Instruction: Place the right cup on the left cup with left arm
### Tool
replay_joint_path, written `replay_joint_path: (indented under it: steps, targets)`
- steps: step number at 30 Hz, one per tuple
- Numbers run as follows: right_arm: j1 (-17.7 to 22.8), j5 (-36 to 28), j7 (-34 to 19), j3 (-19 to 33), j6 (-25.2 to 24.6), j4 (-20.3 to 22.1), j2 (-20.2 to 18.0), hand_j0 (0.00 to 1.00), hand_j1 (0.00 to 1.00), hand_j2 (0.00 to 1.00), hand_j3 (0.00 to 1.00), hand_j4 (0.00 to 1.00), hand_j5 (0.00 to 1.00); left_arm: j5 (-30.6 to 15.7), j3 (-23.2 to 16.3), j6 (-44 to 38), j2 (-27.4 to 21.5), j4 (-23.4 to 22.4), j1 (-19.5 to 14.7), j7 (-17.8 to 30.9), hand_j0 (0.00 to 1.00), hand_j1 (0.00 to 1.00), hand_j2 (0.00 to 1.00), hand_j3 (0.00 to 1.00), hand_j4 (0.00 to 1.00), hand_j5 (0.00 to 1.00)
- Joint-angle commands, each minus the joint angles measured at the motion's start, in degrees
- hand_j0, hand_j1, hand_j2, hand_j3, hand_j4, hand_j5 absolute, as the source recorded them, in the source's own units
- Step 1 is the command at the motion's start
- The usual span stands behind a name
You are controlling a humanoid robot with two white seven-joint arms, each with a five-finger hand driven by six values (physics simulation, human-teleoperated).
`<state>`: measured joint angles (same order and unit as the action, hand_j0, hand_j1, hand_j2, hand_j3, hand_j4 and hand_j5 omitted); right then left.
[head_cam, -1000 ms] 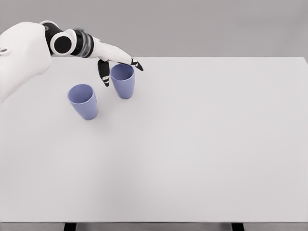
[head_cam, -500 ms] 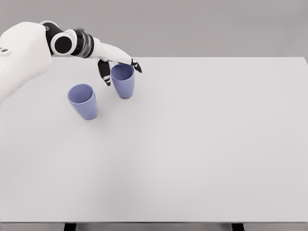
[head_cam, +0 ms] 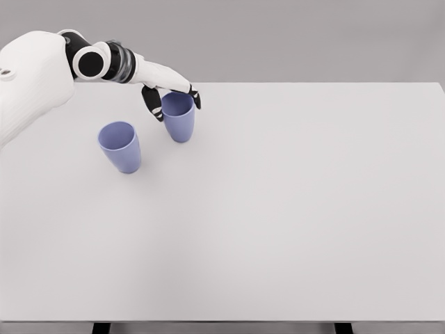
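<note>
Fingers (head_cam: 151,106) of the left hand (head_cam: 169,89) curve down around the rim of the right cup (head_cam: 179,117), one dark finger against its left wall and another tip at the far right of the rim, so they look closed on the cup, though whether the grip is firm cannot be told from the head view. That cup stands upright near the far left part of the surface (head_cam: 292,209), and the left cup (head_cam: 120,146) stands upright just beside it, nearer the left edge, the two apart. The right arm is out of view. To do this step well, the hand should probably settle its hold evenly on both sides of the wall, then lift straight up, keeping the cup level and clear of the other's rim before carrying it across.
</note>
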<state>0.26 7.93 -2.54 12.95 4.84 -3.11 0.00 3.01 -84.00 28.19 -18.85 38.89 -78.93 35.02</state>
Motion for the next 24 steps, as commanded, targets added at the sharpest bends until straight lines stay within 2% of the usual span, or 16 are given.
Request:
replay_joint_path:
  steps: [1,10,24]
  targets:
    - [0.0,0.0,0.0,0.1,0.0,-0.1,0.0,1.00,1.00,1.00,1.00,1.00,1.00,-0.3,0.2,-0.1,-0.1,0.1,0.0,0.0,0.76,0.76,0.76,0.76,0.76,0.76]
    - [0.0,0.0,0.0,0.0,0.0,0.0,0.0,1.00,1.00,1.00,1.00,1.00,1.00,-0.5,0.4,0.3,-0.5,0.7,-0.4,0.0,0.76,0.76,0.76,0.76,0.76,0.76]
    - [0.0,0.0,0.0,0.0,0.0,-0.1,0.0,1.00,1.00,1.00,1.00,1.00,1.00,-0.6,0.4,0.4,-3.1,5.8,-1.7,0.0,0.74,0.74,0.74,0.74,0.74,0.74]
